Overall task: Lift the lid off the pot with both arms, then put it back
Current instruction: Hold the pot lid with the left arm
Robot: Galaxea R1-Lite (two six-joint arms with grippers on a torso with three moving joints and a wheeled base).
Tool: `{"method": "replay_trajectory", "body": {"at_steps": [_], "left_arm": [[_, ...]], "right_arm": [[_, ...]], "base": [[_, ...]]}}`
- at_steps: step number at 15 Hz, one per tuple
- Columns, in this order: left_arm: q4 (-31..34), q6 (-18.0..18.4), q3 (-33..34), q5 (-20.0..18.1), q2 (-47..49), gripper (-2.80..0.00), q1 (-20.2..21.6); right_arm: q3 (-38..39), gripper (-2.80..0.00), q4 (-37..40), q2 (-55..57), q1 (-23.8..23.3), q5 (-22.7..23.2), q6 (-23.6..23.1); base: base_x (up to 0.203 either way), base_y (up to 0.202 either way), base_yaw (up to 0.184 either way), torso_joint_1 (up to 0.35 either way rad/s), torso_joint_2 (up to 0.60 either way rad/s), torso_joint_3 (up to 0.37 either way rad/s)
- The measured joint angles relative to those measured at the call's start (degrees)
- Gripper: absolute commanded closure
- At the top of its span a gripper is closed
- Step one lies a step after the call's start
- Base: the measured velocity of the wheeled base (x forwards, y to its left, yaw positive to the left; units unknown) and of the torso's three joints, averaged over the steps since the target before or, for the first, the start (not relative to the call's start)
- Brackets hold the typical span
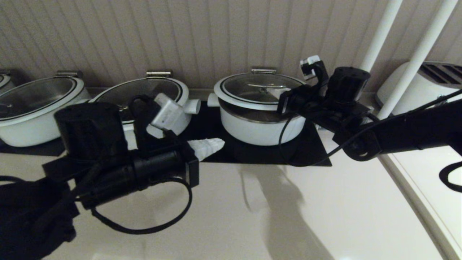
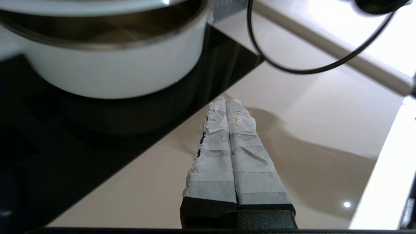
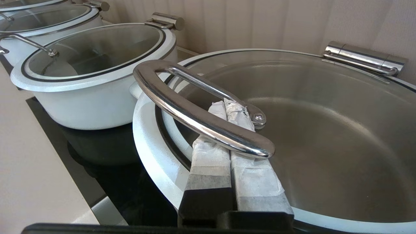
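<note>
Two arms at the right-hand pot (image 1: pixel 258 126), which stands on the black mat (image 1: pixel 317 153). Lid (image 1: pixel 260 90) rides tilted: front edge raised, steel inner rim showing below, back edge by the hinge (image 3: pixel 364 58).

Right gripper (image 3: pixel 231 107): taped fingers (image 3: pixel 253 175) pressed together and slid under the steel handle (image 3: pixel 195 113), hooking it rather than pinching it.

Left gripper (image 2: pixel 226 105): fingers closed, holding nothing, low over the counter (image 1: pixel 325 216) just beside the pot.

Handling, as judged: glass with steel rim, stiff, fairly heavy, breakable. Polished handle looks slippery. Best hold is the handle's middle, with a second support at the rim.
</note>
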Motion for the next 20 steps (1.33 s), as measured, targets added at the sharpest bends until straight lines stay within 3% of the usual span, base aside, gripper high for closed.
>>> {"method": "replay_trajectory", "body": {"at_steps": [6, 13, 16, 20], "left_arm": [[-13.9, 0.1, -3.0, 6.1, 13.1, 0.0, -2.6], [-13.9, 0.1, -11.7, 11.7, 19.9, 0.0, -2.3], [-13.3, 0.1, -17.7, 12.4, 22.5, 0.0, -1.6], [-13.5, 0.5, -19.5, 12.6, 24.8, 0.0, -0.7]], "right_arm": [[0.0, 0.0, 0.0, 0.0, 0.0, 0.0, 0.0], [-0.1, 0.0, -0.1, -0.1, 0.0, 0.0, 0.0], [-0.1, 0.0, -0.1, -0.1, 0.0, 0.0, 0.0], [0.0, 0.0, -0.1, -0.2, 0.0, 0.0, 0.0]], "base": [[0.0, 0.0, 0.0, 0.0, 0.0, 0.0], [0.0, 0.0, 0.0, 0.0, 0.0, 0.0], [0.0, 0.0, 0.0, 0.0, 0.0, 0.0], [0.0, 0.0, 0.0, 0.0, 0.0, 0.0]]}}
